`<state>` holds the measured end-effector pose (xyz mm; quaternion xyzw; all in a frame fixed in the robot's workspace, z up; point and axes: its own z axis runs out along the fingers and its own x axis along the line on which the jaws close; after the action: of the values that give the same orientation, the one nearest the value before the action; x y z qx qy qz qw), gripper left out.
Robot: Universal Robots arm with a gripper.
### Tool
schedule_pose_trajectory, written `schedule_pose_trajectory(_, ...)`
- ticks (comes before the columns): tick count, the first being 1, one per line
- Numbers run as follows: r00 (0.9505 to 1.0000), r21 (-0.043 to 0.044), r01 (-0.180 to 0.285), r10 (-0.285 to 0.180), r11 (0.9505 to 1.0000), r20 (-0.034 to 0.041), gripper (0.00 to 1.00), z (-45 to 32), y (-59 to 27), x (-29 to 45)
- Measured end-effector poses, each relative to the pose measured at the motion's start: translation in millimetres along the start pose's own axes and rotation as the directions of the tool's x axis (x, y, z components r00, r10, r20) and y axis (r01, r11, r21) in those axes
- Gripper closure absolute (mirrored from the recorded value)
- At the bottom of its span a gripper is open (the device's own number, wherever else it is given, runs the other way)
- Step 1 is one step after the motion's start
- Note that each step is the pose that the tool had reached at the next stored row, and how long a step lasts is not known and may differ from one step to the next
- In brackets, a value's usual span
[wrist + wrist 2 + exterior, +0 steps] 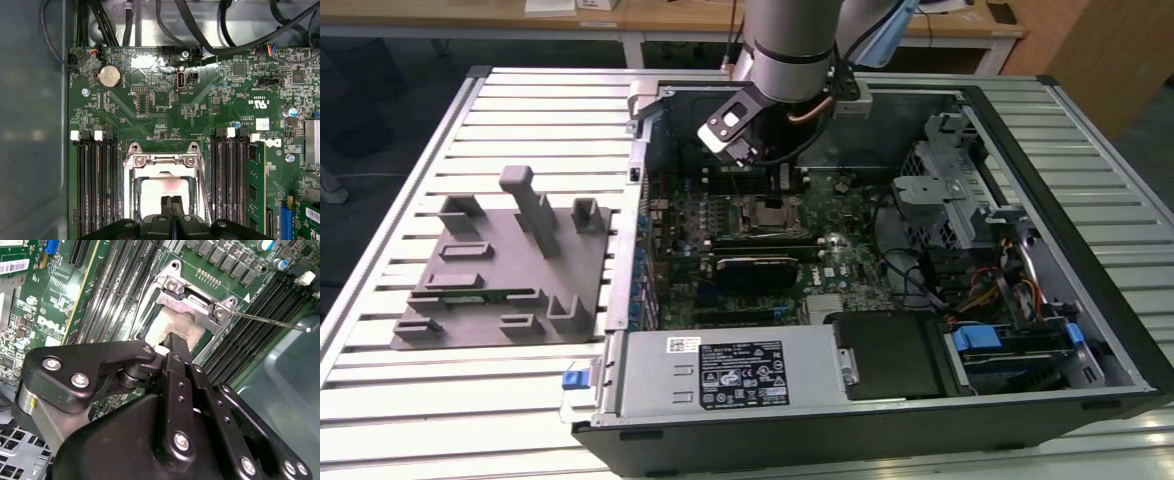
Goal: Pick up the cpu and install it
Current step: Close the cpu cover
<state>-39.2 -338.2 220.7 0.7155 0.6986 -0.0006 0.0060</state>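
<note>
1. In the exterior view the arm (790,50) reaches down into an open computer case (720,445) that lies on a slatted tabletop (547,100).
2. The hand (173,205) hangs over the motherboard socket (162,161). In the first wrist view its two black fingertips (167,206) stand narrow, pressed side by side with only a thin dark line between them, and nothing is clamped there.
3. The cpu (165,187) lies flat inside the socket's metal frame, with its pale, shiny top facing up, directly beneath the fingertips. I cannot tell whether they touch it.
4. In the second wrist view the cpu (172,322) shows just past the tip of the hand, within the same frame.
5. Rows of memory slots (97,185) flank the socket on both sides.
6. As the exterior view shows it, a gray fixture (507,270) sits on the tabletop at 9 o'clock from the case, well apart from the hand. The power supply (720,375) lies at 6 o'clock from the socket.
</note>
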Motion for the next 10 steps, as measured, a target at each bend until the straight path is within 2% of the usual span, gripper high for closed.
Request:
schedule_pose_trajectory(2,1.0,0.0,0.008,-0.008,1.0,0.0,0.89,0.0,0.0,0.0)
schedule_pose_trajectory(5,0.9983,-0.0005,0.059,-0.059,0.9983,-0.0004,0.89,0.1,0.0,0.0)
schedule_pose_trajectory(7,0.9955,-0.0009,0.095,-0.095,0.9955,-0.0006,0.89,0.1,0.0,0.0)
schedule_pose_trajectory(10,0.9888,-0.0015,0.149,-0.149,0.9888,-0.001,0.89,0.2,0.0,0.0)
